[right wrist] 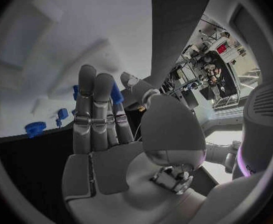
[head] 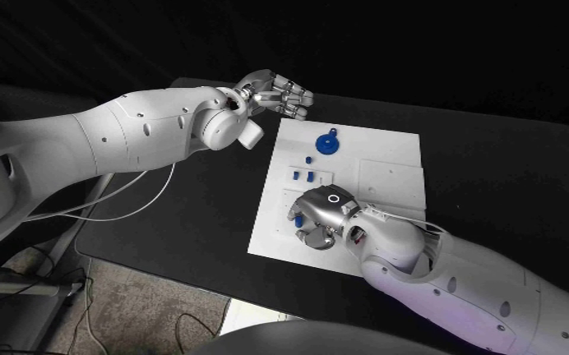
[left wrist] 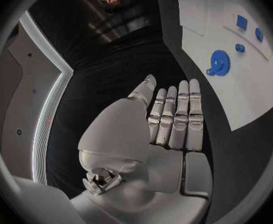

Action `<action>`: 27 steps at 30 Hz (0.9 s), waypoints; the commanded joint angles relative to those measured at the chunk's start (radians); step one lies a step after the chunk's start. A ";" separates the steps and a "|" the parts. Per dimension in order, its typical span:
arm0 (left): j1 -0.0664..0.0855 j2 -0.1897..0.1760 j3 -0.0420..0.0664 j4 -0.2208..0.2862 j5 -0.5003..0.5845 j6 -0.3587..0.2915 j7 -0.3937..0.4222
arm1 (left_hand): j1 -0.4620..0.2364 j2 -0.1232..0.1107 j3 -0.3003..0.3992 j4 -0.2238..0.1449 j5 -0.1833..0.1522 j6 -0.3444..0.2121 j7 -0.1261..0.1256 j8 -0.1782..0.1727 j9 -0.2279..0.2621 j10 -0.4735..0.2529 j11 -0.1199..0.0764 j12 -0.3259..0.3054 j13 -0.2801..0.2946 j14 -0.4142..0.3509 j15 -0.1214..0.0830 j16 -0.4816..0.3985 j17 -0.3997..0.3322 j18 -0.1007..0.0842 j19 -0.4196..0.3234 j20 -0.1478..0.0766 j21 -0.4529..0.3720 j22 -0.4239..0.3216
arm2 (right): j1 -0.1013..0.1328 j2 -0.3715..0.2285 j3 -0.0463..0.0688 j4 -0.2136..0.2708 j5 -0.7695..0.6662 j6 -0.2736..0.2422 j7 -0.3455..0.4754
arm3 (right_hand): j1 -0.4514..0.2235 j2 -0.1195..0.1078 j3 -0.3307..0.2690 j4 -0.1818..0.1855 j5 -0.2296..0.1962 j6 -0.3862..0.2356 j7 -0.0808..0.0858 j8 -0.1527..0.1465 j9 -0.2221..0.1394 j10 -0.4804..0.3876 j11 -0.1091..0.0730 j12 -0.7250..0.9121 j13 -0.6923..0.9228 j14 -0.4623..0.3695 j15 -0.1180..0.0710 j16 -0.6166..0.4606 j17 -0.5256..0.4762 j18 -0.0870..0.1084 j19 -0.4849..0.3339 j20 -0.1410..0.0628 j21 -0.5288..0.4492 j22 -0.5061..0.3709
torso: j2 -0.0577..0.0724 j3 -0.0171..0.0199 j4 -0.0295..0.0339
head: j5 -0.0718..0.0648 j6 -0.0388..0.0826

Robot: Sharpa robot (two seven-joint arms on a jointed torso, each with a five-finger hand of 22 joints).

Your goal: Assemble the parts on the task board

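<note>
The white task board (head: 356, 176) lies mid-table. On it are a blue gear (head: 327, 142) (left wrist: 219, 63) (right wrist: 34, 128), a small blue peg (head: 308, 159) (left wrist: 239, 48) and two small blue blocks (head: 303, 177) (left wrist: 241, 22). My left hand (head: 275, 96) (left wrist: 174, 119) hovers off the board's far left corner, fingers straight, holding nothing. My right hand (head: 322, 217) (right wrist: 102, 119) hangs low over the board's near left part. A blue part (head: 299, 220) (right wrist: 116, 92) sits right between its thumb and fingers. The frames do not settle whether the hand grips it.
The black table (head: 178, 207) runs round the board, with its front edge close to the board's near side. Shallow pale recesses (head: 391, 174) mark the board's right half. A cable (head: 118, 207) hangs under my left arm.
</note>
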 commanded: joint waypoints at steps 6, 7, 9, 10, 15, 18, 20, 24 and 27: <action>0.001 0.001 0.000 0.001 0.000 0.027 -0.009 | -0.002 -0.001 0.001 -0.004 0.002 -0.004 0.003 0.000 0.000 -0.006 0.001 0.003 -0.001 -0.006 0.002 0.002 0.000 0.001 0.007 0.002 0.004 -0.002 | -0.001 -0.003 0.000 0.000 0.023 -0.073 -0.002 | 0.032 -0.014 -0.036 0.008 -0.012 -0.052 0.002 0.000 -0.001 -0.036 0.008 0.000 -0.001 -0.010 0.011 -0.004 -0.010 0.014 0.005 0.007 -0.022 -0.014 | 0.000 0.0000 0.0007 | -0.002 0.000; 0.001 0.001 0.000 0.001 0.000 0.026 -0.009 | -0.003 -0.002 0.000 -0.004 0.002 -0.007 0.004 0.000 0.000 -0.010 0.002 0.003 -0.001 -0.006 0.003 0.002 0.000 0.001 0.007 0.002 0.004 -0.002 | -0.001 -0.004 0.000 0.000 0.025 -0.083 -0.004 | 0.040 -0.020 -0.048 0.007 -0.012 -0.082 0.006 0.000 -0.001 -0.060 0.013 0.002 0.000 -0.016 0.014 -0.006 -0.012 0.015 0.000 0.009 -0.027 -0.015 | 0.000 0.0002 0.0009 | -0.002 0.000; 0.001 0.000 0.000 0.000 0.000 0.025 -0.009 | -0.003 -0.004 0.000 -0.004 0.002 -0.009 0.005 0.000 0.000 -0.011 0.002 0.003 -0.001 -0.006 0.003 0.002 0.000 0.001 0.007 0.002 0.004 -0.002 | -0.001 -0.007 0.000 0.002 0.028 -0.102 -0.007 | 0.060 -0.026 -0.083 0.021 -0.016 -0.114 0.004 -0.001 -0.002 -0.098 0.020 0.006 0.001 -0.024 0.019 -0.008 -0.016 0.019 -0.004 0.015 -0.035 -0.019 | 0.000 0.0004 0.0013 | -0.003 0.001; 0.001 0.000 0.000 0.000 0.000 0.025 -0.009 | -0.003 -0.004 0.000 -0.004 0.002 -0.009 0.005 0.000 0.000 -0.011 0.002 0.003 -0.001 -0.006 0.003 0.002 0.000 0.001 0.007 0.002 0.004 -0.002 | -0.001 -0.009 0.000 0.004 0.030 -0.112 -0.007 | 0.065 -0.029 -0.093 0.029 -0.017 -0.119 0.005 -0.002 -0.002 -0.107 0.021 0.007 0.001 -0.025 0.021 -0.008 -0.018 0.020 -0.003 0.016 -0.038 -0.020 | 0.000 0.0008 0.0009 | -0.003 0.002; 0.001 -0.002 0.000 -0.002 0.000 0.025 -0.009 | -0.001 -0.004 0.000 -0.006 0.002 -0.010 0.004 0.000 0.000 -0.012 0.002 0.004 -0.001 -0.005 0.003 0.002 0.000 0.001 0.007 0.002 0.004 -0.002 | -0.001 -0.018 0.000 0.013 0.044 -0.145 -0.004 | 0.085 -0.043 -0.111 0.061 -0.021 -0.127 0.001 -0.002 -0.003 -0.120 0.023 0.012 0.000 -0.026 0.022 -0.003 -0.025 0.024 0.003 0.019 -0.050 -0.026 | 0.000 0.0005 0.0005 | -0.004 0.002; 0.001 -0.003 0.000 -0.004 0.000 0.025 -0.009 | -0.001 -0.004 0.000 -0.006 0.002 -0.010 0.004 0.000 0.000 -0.012 0.002 0.004 -0.001 -0.005 0.003 0.002 0.000 0.001 0.007 0.002 0.004 -0.002 | -0.001 -0.027 0.000 0.021 0.067 -0.166 0.005 | 0.085 -0.042 -0.112 0.066 -0.020 -0.125 0.003 -0.002 -0.003 -0.115 0.022 0.015 0.000 -0.024 0.022 -0.001 -0.026 0.025 0.006 0.019 -0.050 -0.025 | 0.000 0.0011 -0.0001 | -0.005 0.003; 0.001 -0.003 0.000 -0.005 0.000 0.026 -0.009 | -0.001 -0.004 0.000 -0.006 0.002 -0.010 0.004 0.000 0.000 -0.012 0.002 0.004 -0.001 -0.005 0.003 0.002 0.000 0.001 0.007 0.002 0.004 -0.002 | -0.001 -0.032 0.001 0.025 0.089 -0.177 0.013 | 0.084 -0.040 -0.112 0.068 -0.018 -0.121 0.003 -0.002 -0.002 -0.107 0.020 0.018 0.000 -0.021 0.020 0.004 -0.025 0.025 0.010 0.018 -0.049 -0.024 | 0.000 0.0015 -0.0004 | -0.008 0.005; 0.000 -0.002 0.000 -0.009 0.000 0.026 -0.008 | 0.000 -0.004 0.000 -0.006 0.003 -0.009 0.005 0.000 0.000 -0.011 0.002 0.004 -0.001 -0.005 0.002 0.002 0.000 0.002 0.008 0.002 0.005 -0.003 | -0.001 -0.047 0.016 0.035 0.154 -0.204 0.036 | 0.076 -0.033 -0.114 0.068 -0.007 -0.113 0.012 -0.001 -0.002 -0.091 0.017 0.019 0.000 -0.020 0.018 0.012 -0.022 0.024 0.013 0.015 -0.046 -0.019 | 0.000 0.0009 -0.0005 | -0.014 0.011; 0.000 -0.002 0.000 -0.012 0.000 0.026 -0.007 | -0.001 -0.004 0.000 -0.007 0.003 -0.009 0.004 0.001 0.000 -0.011 0.002 0.004 -0.001 -0.005 0.002 0.002 0.000 0.002 0.008 0.002 0.005 -0.003 | -0.001 -0.065 0.040 0.046 0.221 -0.211 0.052 | 0.067 -0.027 -0.123 0.070 0.000 -0.107 0.019 -0.002 -0.002 -0.076 0.015 0.018 -0.001 -0.021 0.018 0.018 -0.020 0.023 0.013 0.015 -0.046 -0.015 | -0.001 0.0013 -0.0010 | -0.022 0.014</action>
